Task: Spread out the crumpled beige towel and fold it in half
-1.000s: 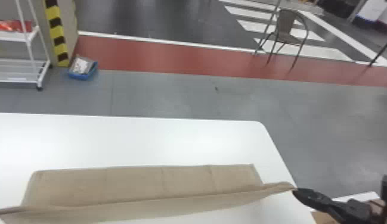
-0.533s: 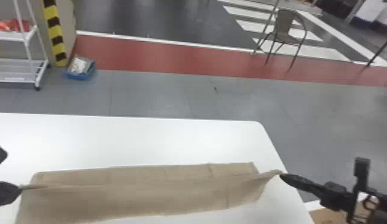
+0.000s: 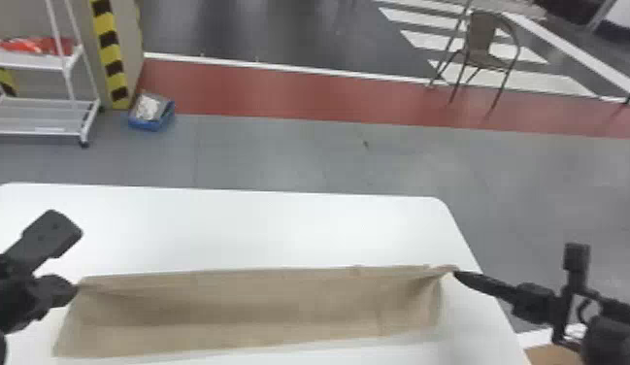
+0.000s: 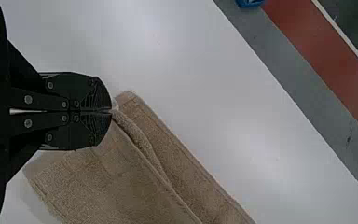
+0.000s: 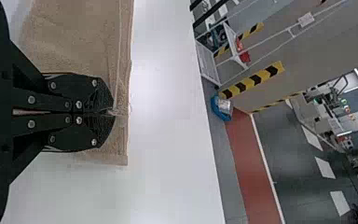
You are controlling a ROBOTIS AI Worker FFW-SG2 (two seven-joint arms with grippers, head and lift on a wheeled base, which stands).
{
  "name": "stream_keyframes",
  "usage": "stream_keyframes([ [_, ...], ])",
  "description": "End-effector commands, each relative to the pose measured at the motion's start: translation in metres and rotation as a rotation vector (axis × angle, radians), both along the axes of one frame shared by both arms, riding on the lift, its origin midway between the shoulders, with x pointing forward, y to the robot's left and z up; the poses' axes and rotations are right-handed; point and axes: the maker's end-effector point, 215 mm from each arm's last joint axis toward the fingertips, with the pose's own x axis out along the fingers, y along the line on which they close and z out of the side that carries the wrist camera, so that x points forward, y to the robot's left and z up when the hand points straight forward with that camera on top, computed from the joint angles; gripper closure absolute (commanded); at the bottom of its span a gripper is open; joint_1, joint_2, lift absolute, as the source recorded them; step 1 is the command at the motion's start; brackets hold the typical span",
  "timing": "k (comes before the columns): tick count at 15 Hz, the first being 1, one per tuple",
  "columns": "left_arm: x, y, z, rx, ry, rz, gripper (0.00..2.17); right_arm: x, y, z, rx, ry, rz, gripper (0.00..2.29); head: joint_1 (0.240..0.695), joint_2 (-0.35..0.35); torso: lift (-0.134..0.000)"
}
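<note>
Lower centre: long beige fabric towel [image 3: 240,306] over smooth white worktop [image 3: 231,228]. Black two-fingered left end effector [image 3: 76,288] pinches its upper-left end; matching right end effector [image 3: 455,273], upper-right.

Towel [image 4: 135,191] cut off in both wrist views; table [image 3: 240,228] cropped.

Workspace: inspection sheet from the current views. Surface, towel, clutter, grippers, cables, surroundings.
Surface: white table, towel lying on it
Towel: long beige strip, layers overlapping, two corners gripped
Clutter: blue bin on the floor beyond the table
Left gripper: shut on a towel corner
Right gripper: shut on the other
Cables: dark loop by the right wrist, possibly a cable
Surroundings: white rack, striped pillar, chair
</note>
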Motion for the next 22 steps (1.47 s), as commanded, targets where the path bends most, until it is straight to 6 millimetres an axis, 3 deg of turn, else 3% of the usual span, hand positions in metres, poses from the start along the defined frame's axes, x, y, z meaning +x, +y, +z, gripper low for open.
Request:
stream_keyframes([
  [1, 0.002, -0.006, -0.007, 0.031, 0.003, -0.007, 1.35, 0.007, 0.007, -0.013, -0.021, 0.030, -0.002, 1.47, 0.695, -0.262, 0.000],
  [4, 0.008, -0.006, -0.008, 0.041, -0.005, -0.006, 1.35, 0.018, 0.009, -0.024, -0.043, 0.051, -0.018, 1.47, 0.695, -0.259, 0.000],
  [11, 0.025, -0.028, -0.024, 0.089, -0.001, -0.044, 1.24, 0.034, 0.009, -0.033, -0.053, 0.056, -0.071, 1.46, 0.695, -0.268, 0.000],
  [17, 0.033, -0.017, -0.028, 0.124, -0.014, -0.030, 1.24, 0.054, 0.013, -0.025, -0.045, 0.022, -0.096, 1.46, 0.695, -0.258, 0.000],
  [18, 0.035, -0.013, -0.027, 0.131, -0.021, -0.024, 1.01, 0.057, 0.014, -0.027, -0.048, 0.024, -0.108, 1.42, 0.695, -0.254, 0.000],
  [19, 0.036, -0.010, -0.025, 0.137, -0.035, -0.013, 0.32, 0.059, 0.018, -0.030, -0.050, 0.026, -0.114, 1.24, 0.695, -0.250, 0.000],
  [20, 0.035, -0.005, -0.024, 0.141, -0.046, 0.001, 0.00, 0.061, 0.022, -0.033, -0.056, 0.029, -0.111, 1.17, 0.695, -0.245, 0.000],
  [22, 0.027, 0.007, -0.016, 0.125, -0.071, 0.033, 0.00, 0.062, 0.024, -0.036, -0.059, 0.031, -0.120, 0.26, 0.695, -0.226, 0.000],
])
